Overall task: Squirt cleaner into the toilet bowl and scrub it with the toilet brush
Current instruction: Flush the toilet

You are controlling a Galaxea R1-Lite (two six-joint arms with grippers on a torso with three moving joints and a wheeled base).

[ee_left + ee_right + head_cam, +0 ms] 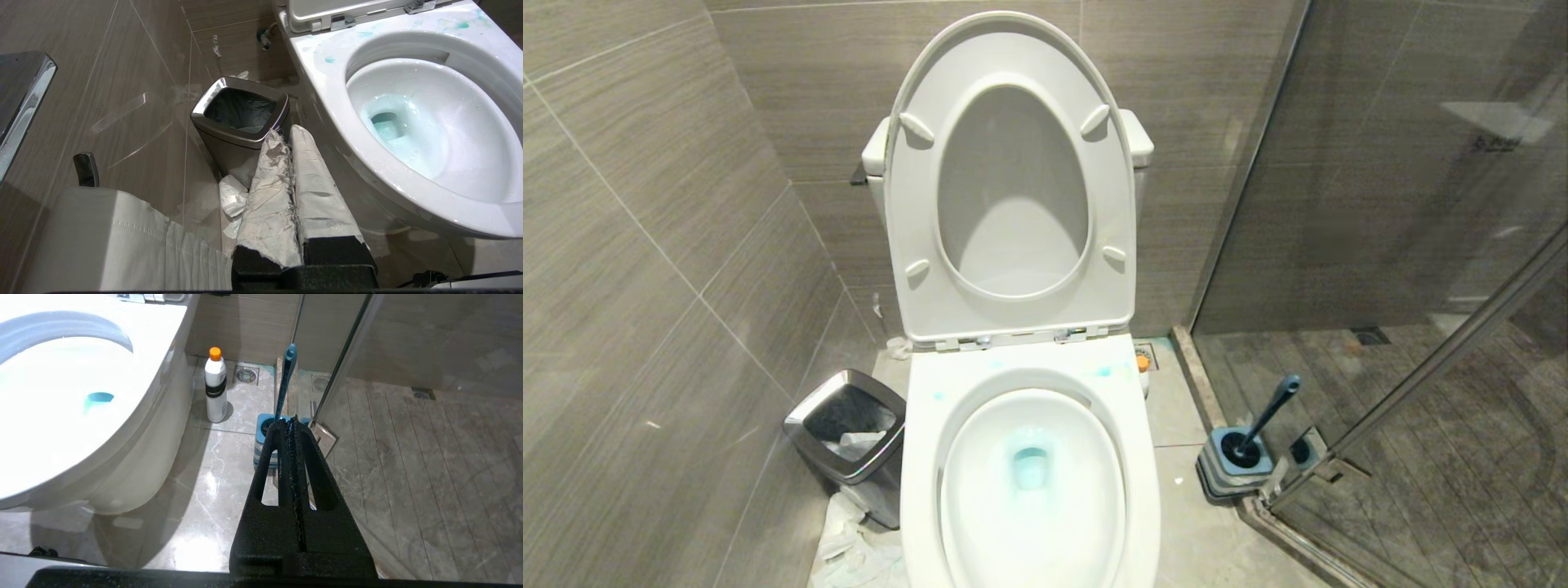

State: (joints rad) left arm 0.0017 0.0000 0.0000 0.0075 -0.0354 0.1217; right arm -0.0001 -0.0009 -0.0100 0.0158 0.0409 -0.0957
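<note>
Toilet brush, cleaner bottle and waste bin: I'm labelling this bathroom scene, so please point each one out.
toilet brush (284,381), right wrist view, mid handle.
cleaner bottle (215,390), right wrist view, white body below the orange cap.
waste bin (229,136), left wrist view, steel front wall.

The toilet bowl (1029,482) runs off the head view's lower edge, so its front rim is unseen there; its outlet holds turquoise cleaner (1031,467), and how deep it sits cannot be told. A bottle (1143,363) behind the bowl shows only its orange cap and a sliver of its white body in the head view, the rest hidden by the rim. The brush (1262,425) stands in its holder (1232,465), its head sunk out of sight. In the right wrist view the right gripper (291,422) covers much of the holder. In the left wrist view the left gripper (286,134) hides part of the bin (241,112), and the bin liner's contents are too dark to make out.
</note>
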